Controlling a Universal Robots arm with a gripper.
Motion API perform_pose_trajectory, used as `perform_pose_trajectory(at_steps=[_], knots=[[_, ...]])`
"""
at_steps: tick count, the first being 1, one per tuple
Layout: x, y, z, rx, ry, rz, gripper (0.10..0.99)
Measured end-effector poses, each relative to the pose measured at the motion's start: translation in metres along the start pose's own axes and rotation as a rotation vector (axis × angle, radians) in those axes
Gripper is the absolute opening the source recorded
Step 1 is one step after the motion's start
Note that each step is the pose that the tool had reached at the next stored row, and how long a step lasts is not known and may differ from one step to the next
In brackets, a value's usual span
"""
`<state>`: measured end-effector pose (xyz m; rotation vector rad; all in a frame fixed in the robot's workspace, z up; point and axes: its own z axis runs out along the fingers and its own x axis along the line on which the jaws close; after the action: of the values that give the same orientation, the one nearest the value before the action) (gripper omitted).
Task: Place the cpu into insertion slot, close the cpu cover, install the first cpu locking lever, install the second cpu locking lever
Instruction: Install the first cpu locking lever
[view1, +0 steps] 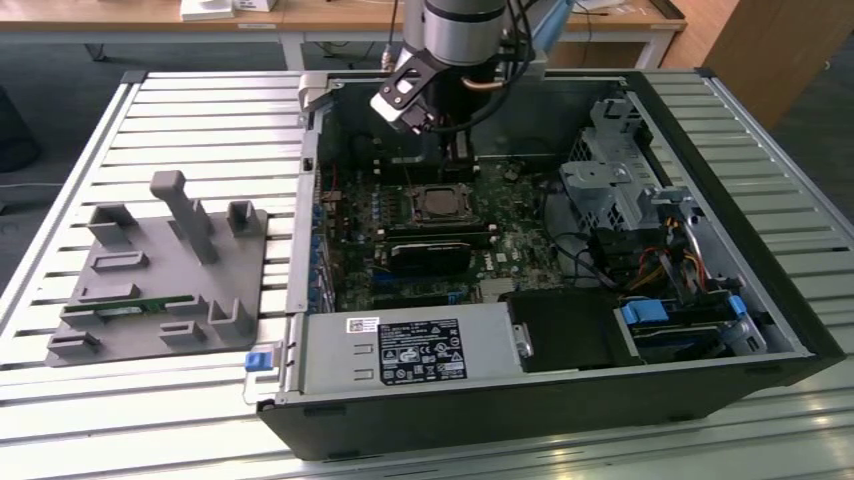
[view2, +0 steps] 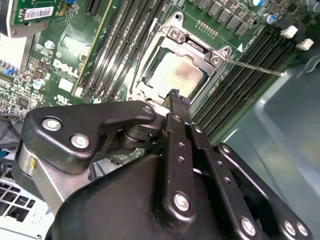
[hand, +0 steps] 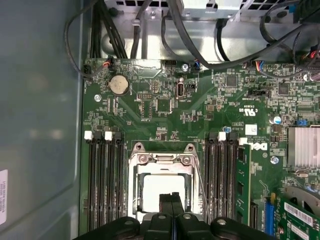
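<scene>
Probably light, stiff and slick across the metal top, fragile at the underside contacts, so best taken by 2 opposite edges of the cpu (view2: 176, 75). Looks dull silver-grey, flat and square. Sits in the insertion slot (view1: 415, 203) on the green board (hand: 150, 115), framed by the silvery cpu cover (hand: 161, 159) lying down around it. Alongside, 1 thin locking lever (view2: 255, 67) jutting free over the memory slots (view2: 240, 85). Just above the chip, the gripper (hand: 171, 196), fingers pressed together on nothing.
</scene>
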<state>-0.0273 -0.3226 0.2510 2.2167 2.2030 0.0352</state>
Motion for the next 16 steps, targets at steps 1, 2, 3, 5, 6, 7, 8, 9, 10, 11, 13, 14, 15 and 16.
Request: perform_pose_trajectory(at_steps=[1,2,3,5,6,7,8,9,10,11,13,14,15,16], knots=[[0.0,0.0,-0.0012,0.0,0.0,0.0,0.106],[0.0,0.0001,-0.0021,0.0,0.0001,0.0,0.106],[0.0,0.0001,-0.0028,0.0,0.0,0.0,0.106],[0.0,0.0001,-0.0038,0.0,0.0,0.0,0.106],[0.0,0.0001,-0.0043,0.0,0.0,0.0,0.106],[0.0,0.0001,-0.0047,0.0,0.0,0.0,0.106],[0.0,0.0001,-0.0051,0.0,0.0,0.0,0.106],[0.0001,0.0002,-0.0053,0.0,0.0002,0.0,0.106],[0.0001,0.0002,-0.0052,0.0,0.0004,0.0,0.106],[0.0001,0.0002,-0.0053,0.0,0.0004,-0.002,0.106],[0.0,0.0001,-0.0054,0.0,0.0005,-0.019,0.106],[0.0,0.0002,-0.0054,0.0,0.0008,-0.03,0.106],[0.0,0.0002,-0.0054,0.0,0.0011,-0.041,0.106],[0.0,0.0002,-0.0055,0.0,0.0013,-0.053,0.106]])
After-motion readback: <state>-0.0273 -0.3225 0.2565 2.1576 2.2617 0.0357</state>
